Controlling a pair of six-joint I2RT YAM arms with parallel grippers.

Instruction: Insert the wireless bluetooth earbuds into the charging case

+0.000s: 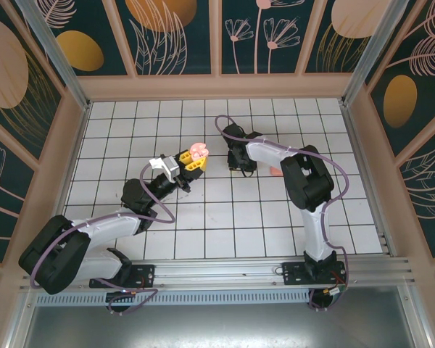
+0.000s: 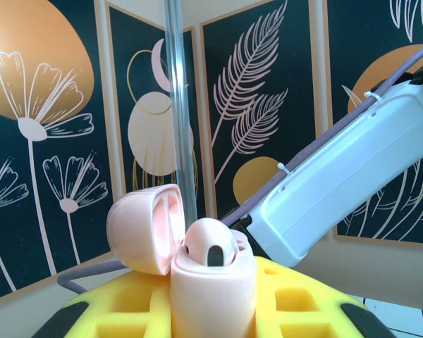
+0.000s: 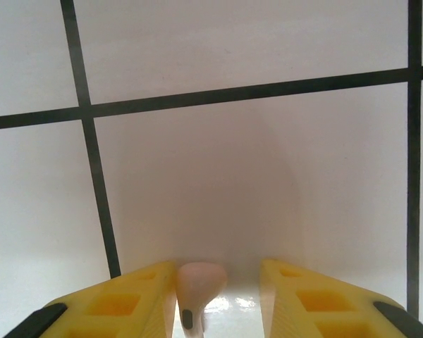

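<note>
In the left wrist view my left gripper (image 2: 211, 313) is shut on the pale pink charging case (image 2: 213, 292), which stands upright between the yellow fingers (image 2: 113, 310). Its lid (image 2: 144, 229) is flipped open to the left. One pale pink earbud (image 2: 210, 248) sits in the case. From above, the case (image 1: 197, 151) is held over the middle of the tiled floor. My right gripper (image 3: 217, 282) is down at the floor and open. A second pale pink earbud (image 3: 197, 285) lies between its fingers, against the left one and clear of the right one.
The right arm's white link (image 2: 345, 190) passes close behind the case. A small coral-orange piece (image 1: 274, 172) lies on the white tiles (image 1: 225, 210) beside the right arm. Patterned walls (image 1: 174, 36) enclose the floor on three sides.
</note>
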